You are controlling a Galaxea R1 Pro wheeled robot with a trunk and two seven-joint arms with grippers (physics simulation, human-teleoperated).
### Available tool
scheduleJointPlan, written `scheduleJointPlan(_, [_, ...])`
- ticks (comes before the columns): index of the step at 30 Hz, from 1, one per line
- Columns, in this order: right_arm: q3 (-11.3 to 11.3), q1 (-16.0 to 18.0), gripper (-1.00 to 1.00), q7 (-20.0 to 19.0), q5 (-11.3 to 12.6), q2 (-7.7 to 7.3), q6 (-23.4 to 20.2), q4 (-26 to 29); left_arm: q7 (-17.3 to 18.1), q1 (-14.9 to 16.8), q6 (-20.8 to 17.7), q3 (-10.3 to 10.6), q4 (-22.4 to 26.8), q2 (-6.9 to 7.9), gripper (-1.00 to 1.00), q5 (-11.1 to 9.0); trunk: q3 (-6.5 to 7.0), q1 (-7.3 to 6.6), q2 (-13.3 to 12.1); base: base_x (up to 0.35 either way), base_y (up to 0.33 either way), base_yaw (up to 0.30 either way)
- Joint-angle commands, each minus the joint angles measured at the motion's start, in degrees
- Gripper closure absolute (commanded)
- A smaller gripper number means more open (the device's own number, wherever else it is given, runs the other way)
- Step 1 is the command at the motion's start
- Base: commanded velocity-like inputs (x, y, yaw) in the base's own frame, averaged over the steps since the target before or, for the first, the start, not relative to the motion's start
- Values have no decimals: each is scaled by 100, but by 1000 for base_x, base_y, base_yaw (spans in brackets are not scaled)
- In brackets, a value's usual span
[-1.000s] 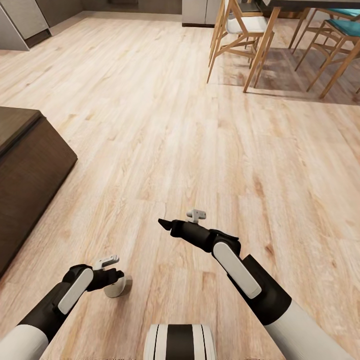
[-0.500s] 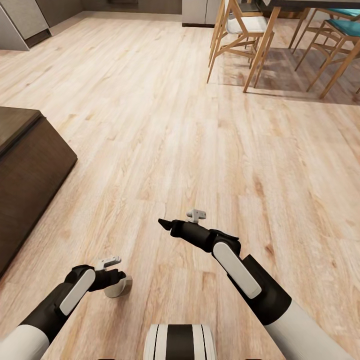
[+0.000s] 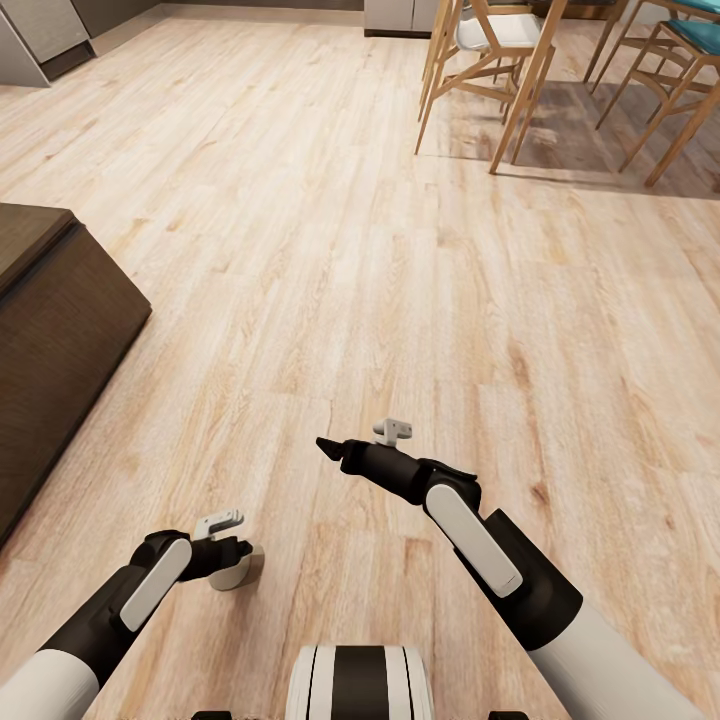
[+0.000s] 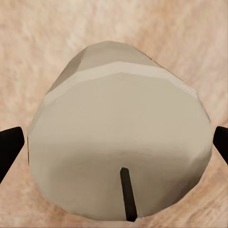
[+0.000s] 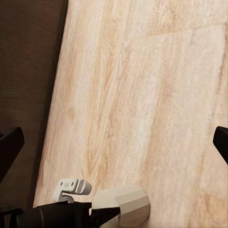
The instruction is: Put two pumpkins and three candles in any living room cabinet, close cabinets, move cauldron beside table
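The floor (image 3: 330, 250) you are looking over is showing pale honey-beige planks with darker tan grain streaks. The cabinet (image 3: 55, 330) beside your left arm is showing dark brown wood with fine grain. The candle (image 4: 118, 152) in your left pincer (image 3: 235, 562) is showing a pale cream flat top, duller olive-tan sides and a thin black wick. Your arms are showing glossy black housings with white panels; the pincer fingertips (image 4: 9, 147) are showing black. The right pincer (image 3: 328, 447) is showing matte black. The chairs (image 3: 490, 60) are showing light tan wooden legs, one white seat and teal seats farther right.
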State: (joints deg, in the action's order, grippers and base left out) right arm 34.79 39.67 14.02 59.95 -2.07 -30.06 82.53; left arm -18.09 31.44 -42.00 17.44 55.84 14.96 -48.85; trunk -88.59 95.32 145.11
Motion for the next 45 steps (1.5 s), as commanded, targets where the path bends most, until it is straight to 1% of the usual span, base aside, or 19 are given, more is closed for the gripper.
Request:
scheduleJointPlan(1, [11, 5, -100, 57, 61, -4, 1, 9, -58, 3, 16, 21, 7, 7, -100, -27, -5, -1, 2, 0, 0, 0])
scheduleJointPlan(5, [11, 5, -100, 57, 61, -4, 1, 3, -56, 3, 38, 20, 4, 7, -100, -28, -5, -1, 2, 0, 0, 0])
scheduleJointPlan(6, [11, 5, -100, 57, 61, -4, 1, 2, -57, 3, 40, 21, 5, 7, 100, -28, -5, -1, 2, 0, 0, 0])
scheduleJointPlan(23, [11, 5, -100, 57, 61, -7, 1, 0, -57, 3, 43, 5, -20, 7, 100, -28, -5, -1, 2, 0, 0, 0])
scheduleJointPlan(25, [11, 5, -100, 57, 61, -10, 1, 4, -57, 3, 43, 5, -20, 7, 100, -28, 40, -6, -1, 0, 0, 0])
scheduleJointPlan(37, [11, 5, -100, 57, 61, -6, 1, 6, -55, 3, 43, 4, -20, 7, 100, -28, 40, -6, -1, 0, 0, 0])
scheduleJointPlan(45, [11, 5, -100, 57, 61, -6, 1, 0, -54, 3, 43, 3, -20, 7, 100, -28, 217, -27, -12, 0, 0, 0])
